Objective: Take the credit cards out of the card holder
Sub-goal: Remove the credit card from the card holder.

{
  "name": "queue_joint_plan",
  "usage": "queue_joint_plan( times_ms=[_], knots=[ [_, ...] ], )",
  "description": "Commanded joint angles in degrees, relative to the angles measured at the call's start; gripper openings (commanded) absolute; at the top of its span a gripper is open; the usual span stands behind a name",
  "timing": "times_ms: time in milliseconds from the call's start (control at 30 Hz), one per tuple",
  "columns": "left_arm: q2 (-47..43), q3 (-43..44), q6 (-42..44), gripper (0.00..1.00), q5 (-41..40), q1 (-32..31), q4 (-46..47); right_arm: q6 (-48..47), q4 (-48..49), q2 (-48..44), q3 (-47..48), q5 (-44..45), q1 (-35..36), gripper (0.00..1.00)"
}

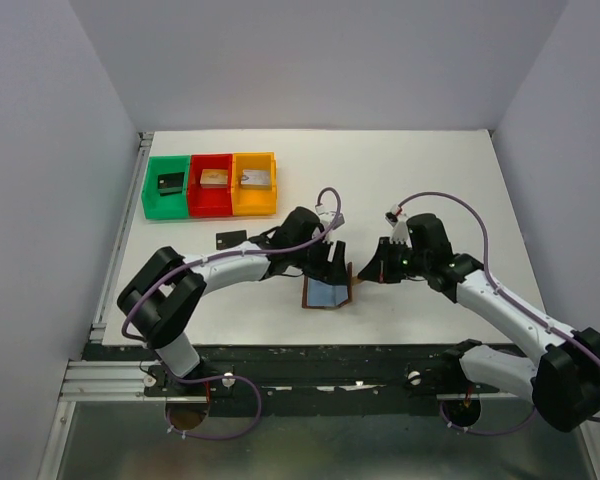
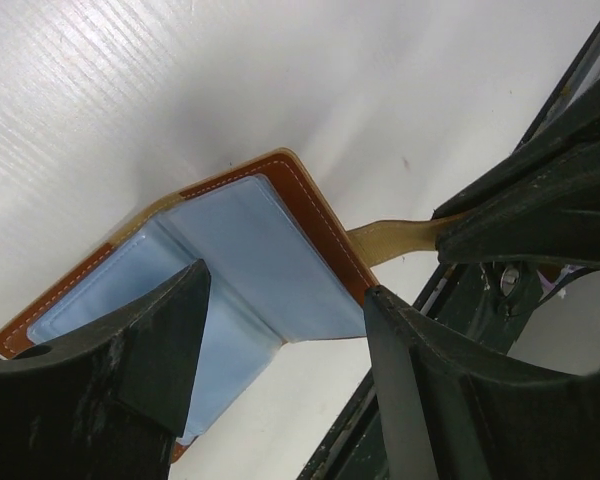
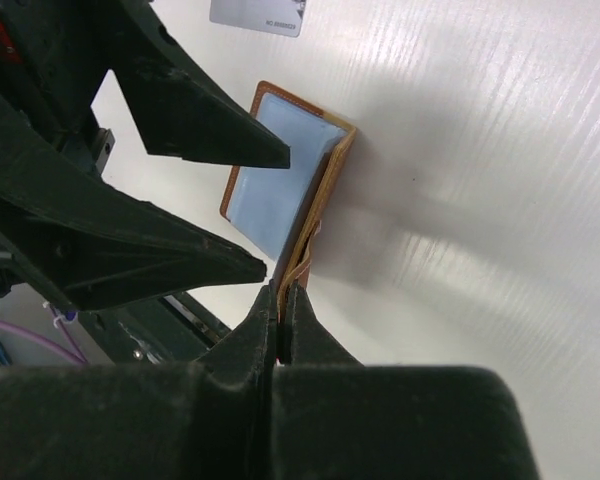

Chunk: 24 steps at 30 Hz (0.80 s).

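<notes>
The brown card holder [image 1: 328, 293] is open near the table's front edge, its pale blue lining [image 2: 250, 260] showing. My left gripper [image 2: 288, 283] is open, with its fingers over the lining and at the wallet's corner. My right gripper [image 3: 280, 290] is shut on a gold-tan leather strap [image 2: 395, 238] that sticks out of the wallet's right edge. In the top view the left gripper [image 1: 332, 265] is over the wallet and the right gripper is just right of it. A black card [image 1: 230, 239] lies flat on the table to the left. A grey-looking card [image 3: 260, 14] lies beyond the wallet.
Green [image 1: 166, 186], red [image 1: 211, 184] and orange [image 1: 253, 182] bins stand in a row at the back left, each with a chunky block inside. The table's front edge and black rail [image 1: 310, 352] run just below the wallet.
</notes>
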Motion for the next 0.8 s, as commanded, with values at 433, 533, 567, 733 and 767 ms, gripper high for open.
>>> queue_joint_plan(
  times_ms=[433, 533, 567, 733, 767],
  knots=[
    [1.0, 1.7, 2.3, 0.65, -8.3, -2.5, -5.8, 0.5, 0.7, -3.5, -2.1, -2.4, -0.2, 0.0],
    [-1.4, -0.8, 1.7, 0.56, -12.3, -2.4, -5.7, -0.1, -0.3, -3.7, -1.8, -1.4, -0.4, 0.0],
    [-2.2, -1.6, 1.5, 0.54, -13.3, -2.4, -5.6, -0.4, -0.4, -3.7, -1.8, -1.1, -0.3, 0.0],
    [-4.3, -3.0, 1.5, 0.52, -14.2, -2.4, -4.6, -0.4, -0.1, -3.3, -2.0, -1.0, -0.3, 0.0],
    [-4.0, -2.8, 1.7, 0.52, -13.5, -2.4, -4.6, -0.4, -0.1, -3.1, -2.0, -1.0, -0.3, 0.0]
  ],
)
